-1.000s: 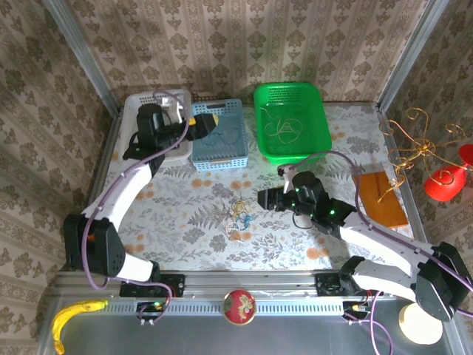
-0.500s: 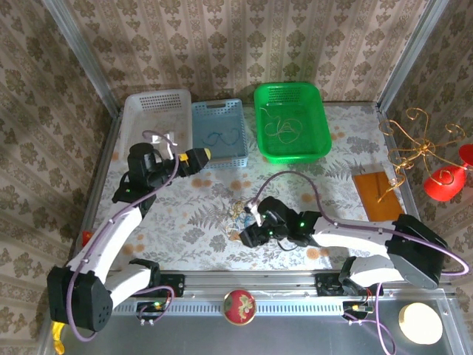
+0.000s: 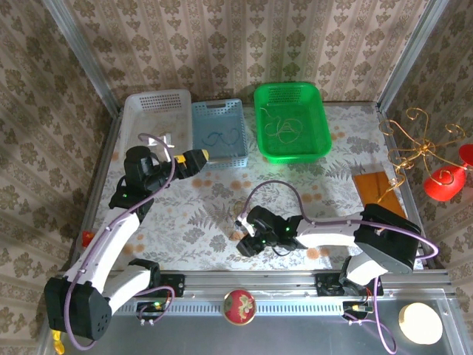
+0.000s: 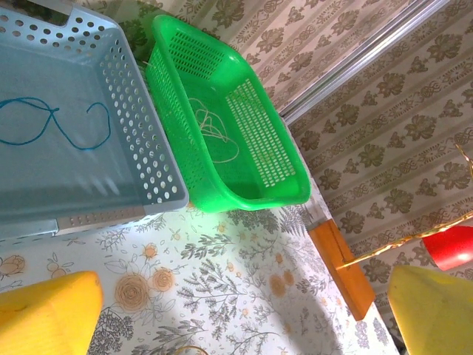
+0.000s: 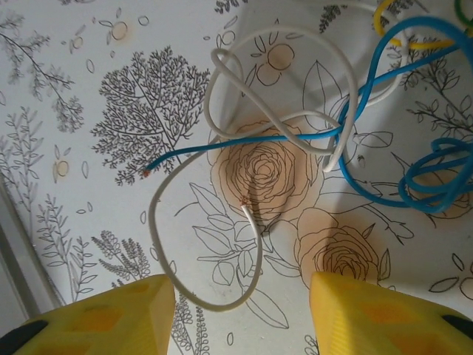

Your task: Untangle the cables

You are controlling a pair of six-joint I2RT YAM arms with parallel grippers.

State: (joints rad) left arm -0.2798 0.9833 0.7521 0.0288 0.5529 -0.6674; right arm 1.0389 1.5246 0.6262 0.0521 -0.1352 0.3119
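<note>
Hovering low over the tangle, the right claw (image 5: 244,322) has its fingers apart, straddling the bottom loop of the white cable (image 5: 151,214); nothing is clamped yet. The left claw (image 4: 236,325) is spread wide and empty, up by the blue basket (image 4: 140,148) left of centre. The cables (image 5: 336,137) lie bunched on the tabletop (image 3: 185,222), near centre, right under the right claw.

Risks, as a judgement: the white cable weaves through the blue cable (image 5: 222,150) where they cross, so a pull on the loop likely drags the whole knot instead of freeing one strand. The loop is thin and lies flat, so the fingers could close on nothing or pinch at the tips and slip. The yellow cable (image 5: 380,18) sits tangled at the far edge and may ride along.

Views: the right wrist gives the crossings and bare wire ends, which the top view cannot resolve. The left wrist gives a blue strand (image 4: 44,122) in the blue basket and a pale strand (image 4: 214,140) in the green basket (image 4: 259,126). The top view gives both arms, well apart.
</note>
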